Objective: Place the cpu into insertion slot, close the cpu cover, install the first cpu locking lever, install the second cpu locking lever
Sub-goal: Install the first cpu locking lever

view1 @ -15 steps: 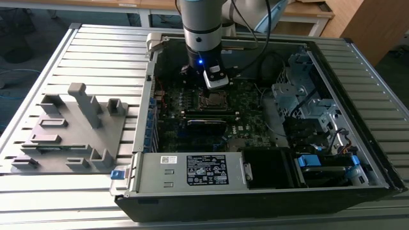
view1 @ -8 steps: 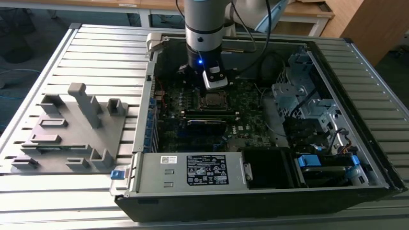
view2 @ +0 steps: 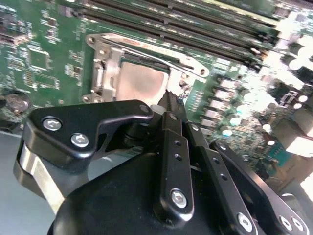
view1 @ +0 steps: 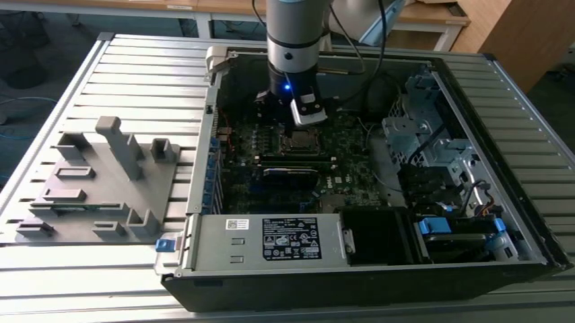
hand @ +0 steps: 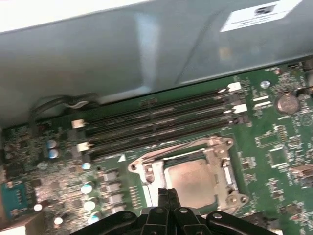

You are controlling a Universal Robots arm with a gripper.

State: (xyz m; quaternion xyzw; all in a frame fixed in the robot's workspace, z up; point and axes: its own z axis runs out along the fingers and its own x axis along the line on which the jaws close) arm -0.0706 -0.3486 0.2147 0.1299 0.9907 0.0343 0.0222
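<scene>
Black gripper [view2: 168,98], slim fingers pressed together with nothing between them, poised at the edge of the insertion slot [hand: 193,169] on the green motherboard [hand: 274,142]. Dull silver-grey cpu [view2: 139,83] seated flat in that socket, framed by the thin silver cpu cover [view2: 105,73] lying down around it. Long dark memory slots [hand: 156,125] just beside. Open computer case [view1: 503,222] resting on a ribbed metal surface [view1: 144,74], near a grey moulded fixture [view1: 99,182].

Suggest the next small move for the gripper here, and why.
Probably press down on the lever beside the cover. The cpu already sits in the slot under the closed cover, and the shut gripper sits at the socket's edge.
</scene>
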